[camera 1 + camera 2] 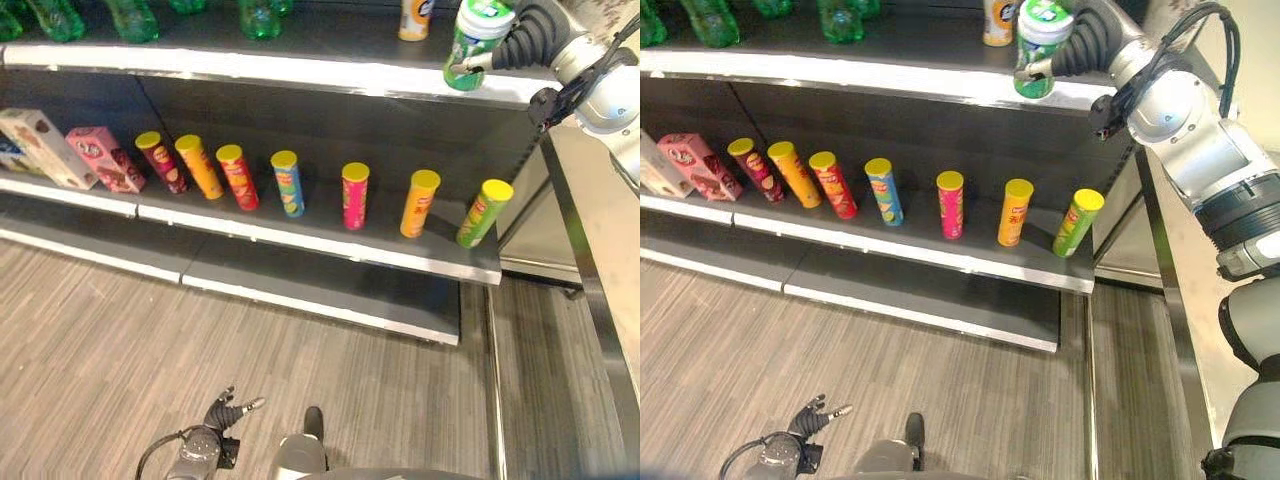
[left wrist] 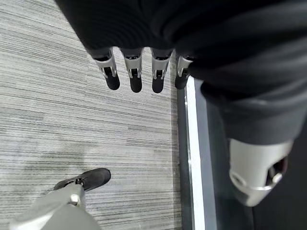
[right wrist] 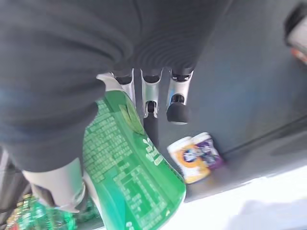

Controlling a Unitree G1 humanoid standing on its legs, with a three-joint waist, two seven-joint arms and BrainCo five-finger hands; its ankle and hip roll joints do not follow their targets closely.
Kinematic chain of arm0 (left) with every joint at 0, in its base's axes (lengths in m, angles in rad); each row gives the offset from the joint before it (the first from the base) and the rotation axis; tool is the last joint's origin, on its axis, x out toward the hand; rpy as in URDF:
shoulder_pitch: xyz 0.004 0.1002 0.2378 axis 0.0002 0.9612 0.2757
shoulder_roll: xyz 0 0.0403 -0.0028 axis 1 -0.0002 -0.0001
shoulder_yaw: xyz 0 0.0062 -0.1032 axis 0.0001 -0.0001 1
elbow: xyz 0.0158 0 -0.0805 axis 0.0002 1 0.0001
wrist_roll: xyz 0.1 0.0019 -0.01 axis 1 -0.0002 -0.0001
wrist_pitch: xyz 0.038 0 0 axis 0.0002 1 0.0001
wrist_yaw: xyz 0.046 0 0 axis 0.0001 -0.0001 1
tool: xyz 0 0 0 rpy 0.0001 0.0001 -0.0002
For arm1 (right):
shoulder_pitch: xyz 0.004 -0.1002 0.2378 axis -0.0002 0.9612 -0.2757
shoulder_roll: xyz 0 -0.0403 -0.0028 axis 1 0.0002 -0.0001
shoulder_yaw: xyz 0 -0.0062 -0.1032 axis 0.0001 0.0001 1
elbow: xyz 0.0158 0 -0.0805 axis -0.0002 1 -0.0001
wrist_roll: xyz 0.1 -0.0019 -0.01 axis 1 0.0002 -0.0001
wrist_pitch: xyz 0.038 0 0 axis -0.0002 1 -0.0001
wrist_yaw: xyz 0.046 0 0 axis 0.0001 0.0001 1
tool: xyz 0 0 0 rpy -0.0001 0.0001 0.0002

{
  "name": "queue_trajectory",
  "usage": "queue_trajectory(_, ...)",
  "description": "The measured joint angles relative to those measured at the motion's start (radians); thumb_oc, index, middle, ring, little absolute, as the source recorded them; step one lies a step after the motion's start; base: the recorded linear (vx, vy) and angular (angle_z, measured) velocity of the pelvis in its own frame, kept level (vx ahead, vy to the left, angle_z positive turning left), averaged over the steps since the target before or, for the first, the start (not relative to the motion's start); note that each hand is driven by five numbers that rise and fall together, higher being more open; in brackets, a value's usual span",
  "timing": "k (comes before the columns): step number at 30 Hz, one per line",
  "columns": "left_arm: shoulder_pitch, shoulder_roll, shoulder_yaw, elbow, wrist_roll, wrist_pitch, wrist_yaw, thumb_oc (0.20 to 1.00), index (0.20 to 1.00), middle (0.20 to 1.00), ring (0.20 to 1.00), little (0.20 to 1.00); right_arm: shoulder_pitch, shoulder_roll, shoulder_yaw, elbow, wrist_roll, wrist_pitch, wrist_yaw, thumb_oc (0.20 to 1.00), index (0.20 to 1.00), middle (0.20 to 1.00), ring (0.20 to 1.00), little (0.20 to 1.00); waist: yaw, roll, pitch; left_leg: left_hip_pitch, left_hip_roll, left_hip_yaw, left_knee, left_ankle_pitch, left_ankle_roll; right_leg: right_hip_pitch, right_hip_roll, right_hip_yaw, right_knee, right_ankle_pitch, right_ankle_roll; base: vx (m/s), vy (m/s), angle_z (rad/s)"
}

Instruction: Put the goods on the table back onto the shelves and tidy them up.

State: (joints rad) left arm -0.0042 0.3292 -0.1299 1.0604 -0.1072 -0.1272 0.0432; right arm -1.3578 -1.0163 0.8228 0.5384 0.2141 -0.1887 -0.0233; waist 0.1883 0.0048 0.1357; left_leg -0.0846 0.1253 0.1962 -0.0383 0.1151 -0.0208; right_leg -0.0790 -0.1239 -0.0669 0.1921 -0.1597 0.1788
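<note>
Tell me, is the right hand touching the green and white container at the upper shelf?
Touching. In the right wrist view the right hand has its fingers and thumb round the green container, pressed against its side.

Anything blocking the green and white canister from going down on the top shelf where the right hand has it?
Nothing visible. The right robot hand holds the green and white plastic canister tilted at the front edge of the dark top shelf. The orange and white tub stands just to its left, farther back.
</note>
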Motion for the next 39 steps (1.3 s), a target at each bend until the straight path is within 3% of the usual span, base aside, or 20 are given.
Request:
queue_trajectory(1, 0.002, -0.004, -0.011, 0.0, -0.002, -0.006, -0.003, 1.0, 1.0, 1.0, 1.0, 1.0, -0.015, -0.008, 0.039, 0.044, -0.003, 0.009, -0.002, 0.2, 0.2, 0.2, 0.2, 0.2, -0.036, 0.011, -0.004, -0.01, 0.001, -0.058, 0.0, 0.01, -0.014, 0.043, 0.031, 0.002, -0.038, 0.027, -0.051, 0.07, -0.066, 1.0)
queue_trajectory(4, 0.03, -0.022, -0.04, 0.004, -0.004, -0.008, -0.006, 1.0, 1.0, 1.0, 1.0, 1.0, -0.021, 0.007, 0.024, 0.13, -0.007, 0.024, -0.018, 0.2, 0.2, 0.2, 0.2, 0.2, -0.029, 0.022, -0.008, -0.002, 0.035, -0.044, -0.016, 0.014, -0.032, 0.096, 0.067, -0.043, -0.126, 0.073, -0.083, 0.09, -0.106, 0.41)
queue_trajectory(5, 0.047, -0.032, -0.038, 0.004, -0.004, -0.006, -0.007, 1.0, 1.0, 1.0, 1.0, 1.0, -0.021, 0.01, 0.027, 0.156, -0.019, 0.03, -0.017, 0.2, 0.2, 0.2, 0.2, 0.2, -0.033, 0.022, -0.008, -0.001, 0.042, -0.048, -0.016, 0.038, -0.06, 0.105, 0.072, -0.052, -0.132, 0.079, -0.085, 0.07, -0.084, 0.2)
queue_trajectory(14, 0.043, -0.041, -0.028, 0.009, -0.032, -0.007, -0.004, 1.0, 1.0, 1.0, 1.0, 1.0, -0.056, 0.057, 0.02, 0.242, -0.056, 0.051, -0.028, 0.2, 0.2, 0.2, 0.2, 0.2, -0.015, -0.017, -0.012, 0.032, 0.027, -0.051, -0.048, 0.047, -0.073, 0.195, 0.076, -0.088, -0.233, 0.091, -0.073, 0.06, -0.06, 0.13)
queue_trajectory(39, 0.074, -0.06, -0.03, 0.009, -0.042, -0.003, 0.012, 1.0, 1.0, 1.0, 1.0, 1.0, -0.06, 0.125, 0.018, 0.396, -0.136, 0.076, -0.034, 0.2, 0.2, 0.2, 0.2, 0.2, -0.001, -0.033, -0.03, 0.033, 0.02, -0.074, -0.048, 0.047, -0.074, 0.231, 0.076, -0.138, -0.256, 0.092, -0.075, 0.02, -0.01, 0.05)
